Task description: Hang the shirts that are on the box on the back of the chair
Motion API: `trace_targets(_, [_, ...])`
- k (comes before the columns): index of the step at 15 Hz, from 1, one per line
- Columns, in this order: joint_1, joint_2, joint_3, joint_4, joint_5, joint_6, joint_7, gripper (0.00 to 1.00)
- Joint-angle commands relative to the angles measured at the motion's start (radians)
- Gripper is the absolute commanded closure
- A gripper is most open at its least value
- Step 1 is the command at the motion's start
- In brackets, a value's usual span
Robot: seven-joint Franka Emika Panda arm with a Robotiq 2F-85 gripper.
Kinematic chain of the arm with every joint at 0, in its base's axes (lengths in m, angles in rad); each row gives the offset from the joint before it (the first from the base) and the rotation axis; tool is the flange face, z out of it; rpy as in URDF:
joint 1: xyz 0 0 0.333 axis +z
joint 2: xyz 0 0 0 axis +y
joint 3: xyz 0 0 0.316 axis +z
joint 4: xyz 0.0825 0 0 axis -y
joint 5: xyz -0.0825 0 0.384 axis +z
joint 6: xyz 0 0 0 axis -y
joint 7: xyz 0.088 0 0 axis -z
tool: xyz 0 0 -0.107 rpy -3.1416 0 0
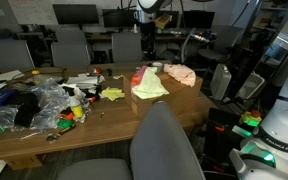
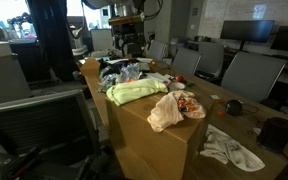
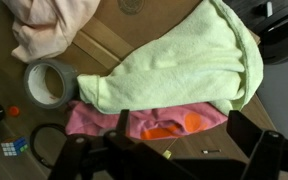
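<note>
Largely, the green shirt hides the pink shirt.

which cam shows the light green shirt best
The wrist view: the light green shirt fills much of the frame, lying over a pink shirt. Both exterior views show it small and far off, with the folds unclear.

Wooden table is carrying a cardboard box topped with a green shirt lying over a pink cloth and a peach shirt near one end edge. A tape roll is sitting beside them. Plastic-bag clutter is sprawling toward the opposite end.
</note>
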Motion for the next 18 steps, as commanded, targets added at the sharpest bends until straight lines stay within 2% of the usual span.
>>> trace_targets(1, [-0.022,0.049,0.013,0.037,0.048,-0.033,-0.009,0.0])
trace_targets(8, [0.005,0.136,0.001,0.026,-0.033,-0.027,0.1,0.0])
trace_targets(13, [0.029,0.232,-0.009,0.08,-0.129,-0.033,0.181,0.0])
trace_targets(18, [0.017,0.284,-0.018,0.135,-0.141,0.014,0.225,0.0])
